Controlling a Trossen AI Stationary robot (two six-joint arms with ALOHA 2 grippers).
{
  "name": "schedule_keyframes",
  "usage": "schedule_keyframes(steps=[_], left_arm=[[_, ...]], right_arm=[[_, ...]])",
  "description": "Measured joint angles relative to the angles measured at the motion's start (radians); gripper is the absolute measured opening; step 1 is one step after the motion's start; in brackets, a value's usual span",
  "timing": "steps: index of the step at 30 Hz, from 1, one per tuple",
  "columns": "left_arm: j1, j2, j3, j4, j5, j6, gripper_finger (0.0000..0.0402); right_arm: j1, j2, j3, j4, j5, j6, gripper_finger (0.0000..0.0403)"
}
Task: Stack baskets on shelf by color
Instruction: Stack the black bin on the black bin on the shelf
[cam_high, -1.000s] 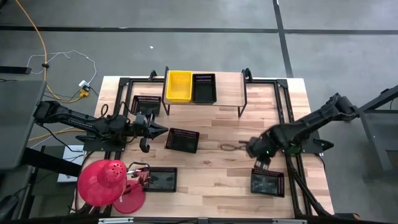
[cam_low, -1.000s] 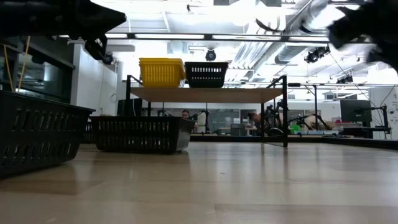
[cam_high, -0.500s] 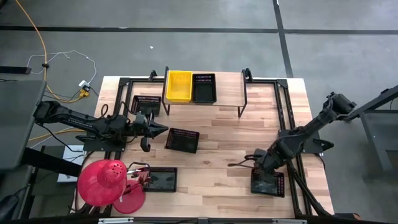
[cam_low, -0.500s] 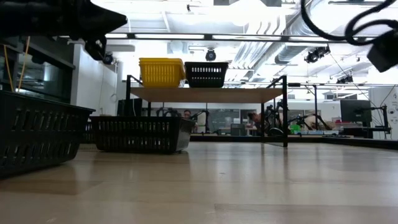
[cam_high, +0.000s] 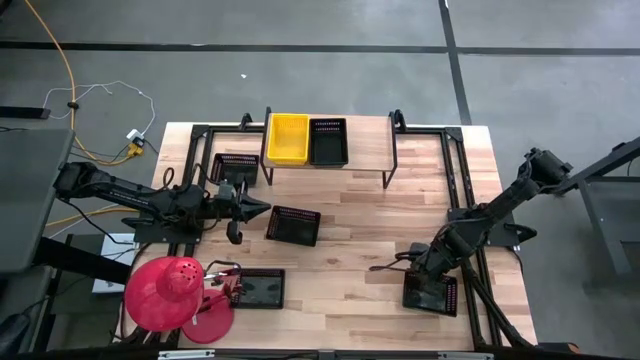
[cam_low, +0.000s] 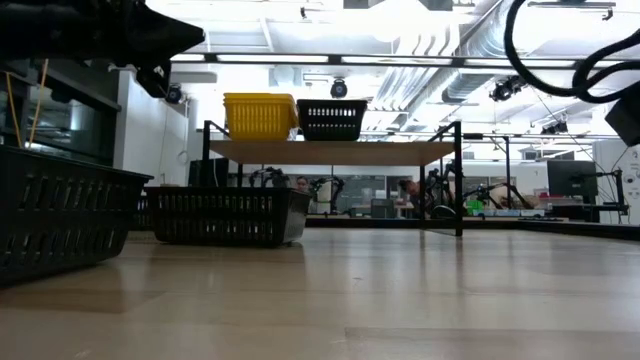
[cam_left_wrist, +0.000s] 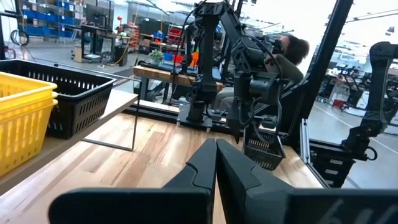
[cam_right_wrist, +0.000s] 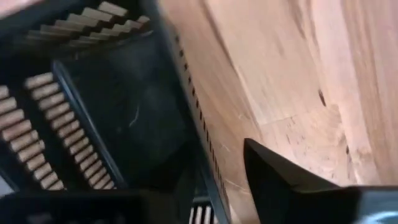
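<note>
A: Shelf (cam_high: 360, 150) taken as landmark. What is seen on it?

B: A yellow basket (cam_high: 287, 138) and a black basket (cam_high: 328, 142) are set side by side on the shelf's left half, touching. In the low view both are seen upright on the board.

A: Baskets off the shelf?

B: Four black ones are noted on the table (cam_high: 350, 260). One (cam_high: 236, 167) is found just left of the shelf, by its leg. A tilted one (cam_high: 294, 225) lies in front of the shelf's left end. One (cam_high: 258, 289) is seen well in front, near a red dome (cam_high: 165, 293). The last (cam_high: 430, 293) sits well in front of the shelf's right end.

A: Right gripper?

B: The right gripper (cam_high: 424, 268) is lowered over that last basket's rim. In the wrist view its fingers (cam_right_wrist: 280, 174) are seen apart, one on each side of the wall, not yet pressed on it.

A: Left gripper?

B: The left gripper (cam_high: 258, 210) is held left of the tilted basket, fingers pressed together, nothing between them.
</note>
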Motion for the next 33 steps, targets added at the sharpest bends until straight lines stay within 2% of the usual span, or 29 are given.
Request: schedule_keyframes(steps=[3, 5, 8, 12, 16, 18, 20, 22, 29, 33], left_arm=[[0.000, 0.000, 0.000, 0.000, 0.000, 0.000, 0.0000], [0.000, 0.000, 0.000, 0.000, 0.000, 0.000, 0.0000], [0.000, 0.000, 0.000, 0.000, 0.000, 0.000, 0.0000], [0.001, 0.000, 0.000, 0.000, 0.000, 0.000, 0.0000], [0.001, 0.000, 0.000, 0.006, 0.000, 0.019, 0.0000], [0.001, 0.000, 0.000, 0.006, 0.000, 0.026, 0.0000], [0.001, 0.000, 0.000, 0.006, 0.000, 0.026, 0.0000], [0.001, 0.000, 0.000, 0.006, 0.000, 0.026, 0.0000], [0.001, 0.000, 0.000, 0.005, 0.000, 0.026, 0.0000], [0.001, 0.000, 0.000, 0.005, 0.000, 0.026, 0.0000]], right_arm=[[-0.003, 0.000, 0.003, -0.001, -0.010, -0.080, 0.0040], [-0.019, 0.000, 0.019, -0.002, -0.014, -0.127, 0.0011], [-0.061, 0.000, 0.072, -0.019, -0.003, -0.209, 0.0014], [-0.144, 0.000, 0.207, -0.133, 0.024, -0.506, 0.0004], [-0.245, 0.000, 0.428, -0.282, 0.191, -0.924, 0.0001], [-0.304, 0.000, 0.546, -0.317, 0.318, -1.041, 0.0002], [-0.371, 0.000, 0.665, -0.304, 0.441, -1.122, 0.0001], [-0.436, 0.000, 0.769, -0.263, 0.507, -1.251, 0.0001], [-0.602, 0.050, 0.994, -0.076, 0.621, -1.907, 0.0000], [-0.681, 0.144, 1.122, -0.059, 0.641, -2.154, 0.0000]])
